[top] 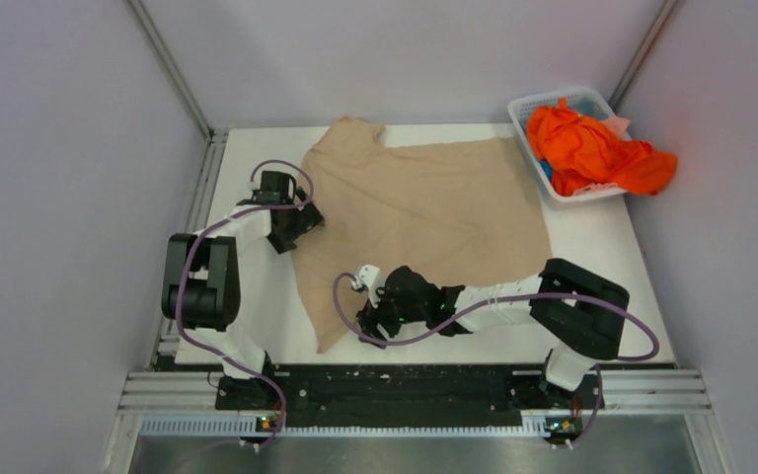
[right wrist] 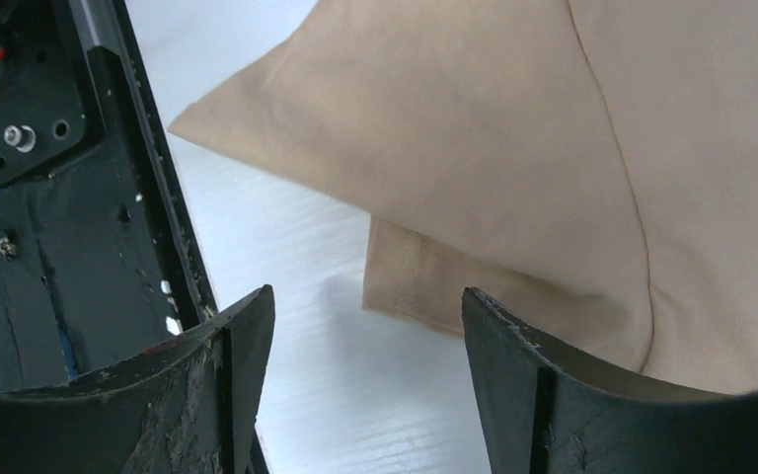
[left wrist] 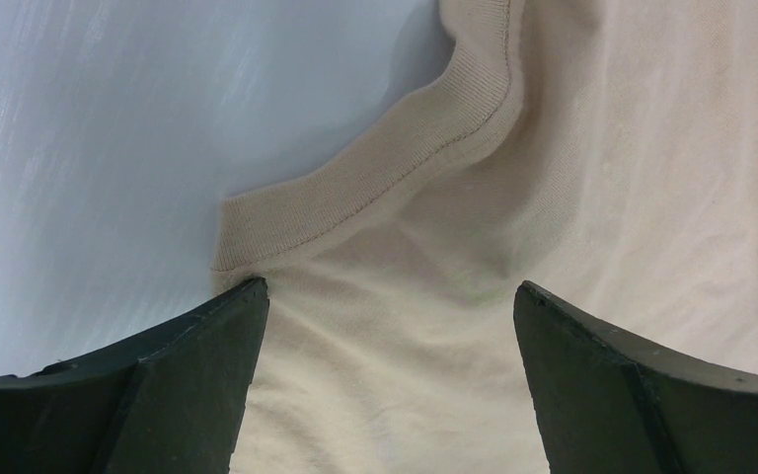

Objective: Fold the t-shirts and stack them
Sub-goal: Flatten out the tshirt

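Note:
A beige t-shirt (top: 424, 202) lies spread over the middle of the white table (top: 612, 267). My left gripper (top: 291, 225) is open at the shirt's left edge, its jaws low over the cloth just below the ribbed collar (left wrist: 375, 178). My right gripper (top: 373, 318) is open at the shirt's near left part, over bare table beside a folded sleeve hem (right wrist: 405, 281). An orange t-shirt (top: 592, 148) lies bunched in the white basket (top: 531, 104) at the back right.
The black base rail (top: 405, 380) runs along the near edge and shows in the right wrist view (right wrist: 69, 227). Grey walls enclose the table on the left, back and right.

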`<state>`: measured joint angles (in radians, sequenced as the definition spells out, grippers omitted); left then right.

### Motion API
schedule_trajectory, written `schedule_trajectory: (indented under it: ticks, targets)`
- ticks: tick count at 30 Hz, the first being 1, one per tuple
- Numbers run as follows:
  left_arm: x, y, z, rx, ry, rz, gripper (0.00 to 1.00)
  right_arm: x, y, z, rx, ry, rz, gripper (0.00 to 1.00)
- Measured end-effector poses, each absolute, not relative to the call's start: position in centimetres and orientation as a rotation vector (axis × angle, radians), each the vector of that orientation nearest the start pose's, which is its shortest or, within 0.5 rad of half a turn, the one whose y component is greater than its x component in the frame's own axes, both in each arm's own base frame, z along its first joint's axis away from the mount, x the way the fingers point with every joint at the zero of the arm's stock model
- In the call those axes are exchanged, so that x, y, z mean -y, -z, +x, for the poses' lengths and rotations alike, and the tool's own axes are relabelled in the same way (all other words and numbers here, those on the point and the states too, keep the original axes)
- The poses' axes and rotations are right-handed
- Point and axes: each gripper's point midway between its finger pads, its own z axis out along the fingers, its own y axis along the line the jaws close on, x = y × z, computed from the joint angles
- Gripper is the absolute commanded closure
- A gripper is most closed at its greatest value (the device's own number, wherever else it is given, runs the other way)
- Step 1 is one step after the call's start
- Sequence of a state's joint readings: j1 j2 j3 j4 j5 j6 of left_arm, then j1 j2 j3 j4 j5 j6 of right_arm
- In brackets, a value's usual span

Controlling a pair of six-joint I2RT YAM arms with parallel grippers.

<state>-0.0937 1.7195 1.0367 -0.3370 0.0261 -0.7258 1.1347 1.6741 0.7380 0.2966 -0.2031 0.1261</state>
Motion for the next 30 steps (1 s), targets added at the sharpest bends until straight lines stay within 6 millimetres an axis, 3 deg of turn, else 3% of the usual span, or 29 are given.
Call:
schedule_trajectory:
  ticks: [6, 21, 24, 30]
  targets:
    - [6.9, -3.8, 38.6, -2.504, 0.33, -0.798, 0.01, -39.8, -4.2, 14.0, -1.969, -0.916, -1.22, 0.31]
    - [6.8, -3.8, 38.6, -2.514, 0.332, -0.789, 0.01, -42.1, -2.9, 13.6, -1.976, -1.008, -1.225, 0.33]
    - [6.7, -3.8, 38.7, -2.514, 0.331, -0.792, 0.01, -41.4, -2.8, 13.3, -2.002, -1.014, -1.191, 0.34]
    - [6.5, -3.8, 39.0, -2.523, 0.324, -0.804, 0.01, -38.3, -2.7, 11.1, -2.101, -1.023, -1.124, 0.34]
